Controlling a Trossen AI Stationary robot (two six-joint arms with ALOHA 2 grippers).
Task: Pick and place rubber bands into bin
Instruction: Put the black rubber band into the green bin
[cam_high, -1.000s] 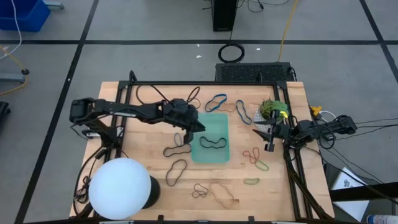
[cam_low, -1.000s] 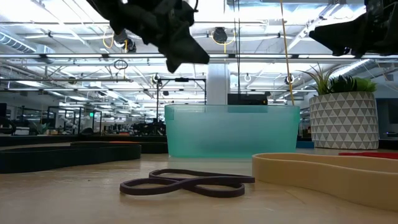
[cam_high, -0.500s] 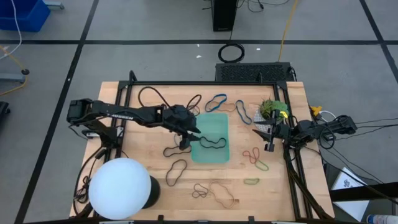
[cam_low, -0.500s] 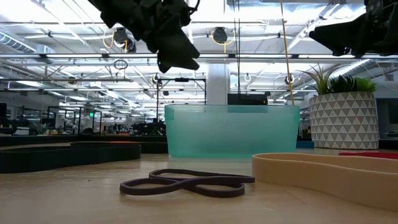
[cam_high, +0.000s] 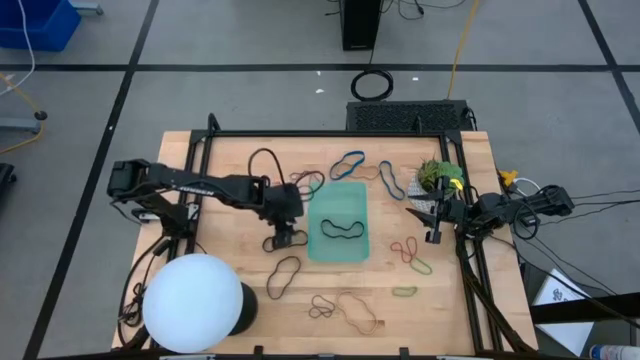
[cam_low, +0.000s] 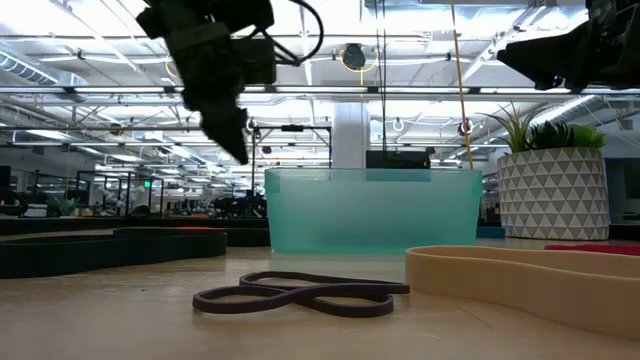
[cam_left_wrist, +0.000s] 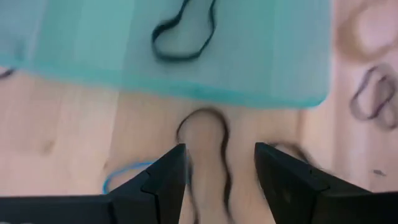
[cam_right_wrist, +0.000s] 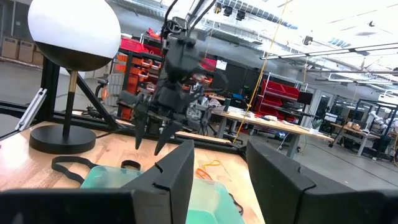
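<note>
High view: the left gripper (cam_high: 284, 226) hangs over the wooden table (cam_high: 240, 300) just off the left edge of the teal bin (cam_high: 338, 222), its jaws apart and empty. One black rubber band (cam_high: 339, 228) lies in a wavy loop on the bin's floor. Below the gripper's tips a dark band (cam_left_wrist: 214, 146) curls on the wood close to the bin's rim, with a blue band (cam_left_wrist: 124, 174) beside it. More bands are scattered around the bin: black (cam_high: 283, 275) ones on its left, blue (cam_high: 347, 164) and black behind it, red (cam_high: 404, 248) and green (cam_high: 421, 266) on its right, tan (cam_high: 358, 310) in front. The right gripper (cam_high: 433, 226) waits near the table's right edge by a small potted green plant (cam_high: 434, 174), jaws apart, holding nothing. A white globe lamp (cam_high: 193, 302) stands at the front left corner.
</note>
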